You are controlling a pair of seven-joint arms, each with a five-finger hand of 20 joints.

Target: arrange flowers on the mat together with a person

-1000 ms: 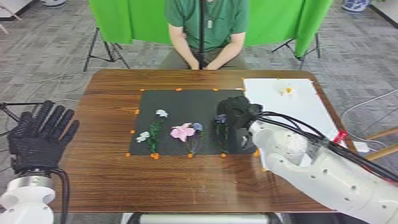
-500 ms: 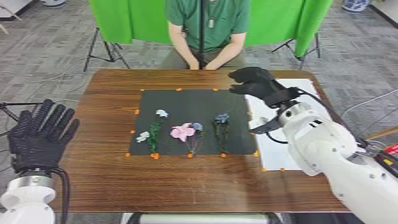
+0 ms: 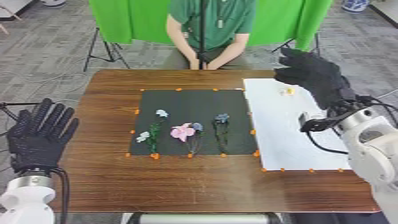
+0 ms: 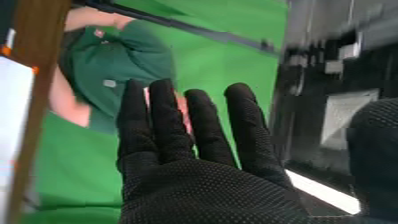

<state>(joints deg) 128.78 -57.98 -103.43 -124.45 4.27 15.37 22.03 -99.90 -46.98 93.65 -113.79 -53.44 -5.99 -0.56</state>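
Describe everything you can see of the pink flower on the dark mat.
The pink flower has broad, light pink petals; whether they are fabric or real, I cannot tell. It lies on the dark mat, its bloom pointing away from the robot and a thin stem trailing toward the near edge. A small bluish bloom sits close at its right. White flowers lie farther left. No hand touches it.

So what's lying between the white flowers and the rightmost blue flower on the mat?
In the head view, the pink flower and a smaller bluish flower lie between them.
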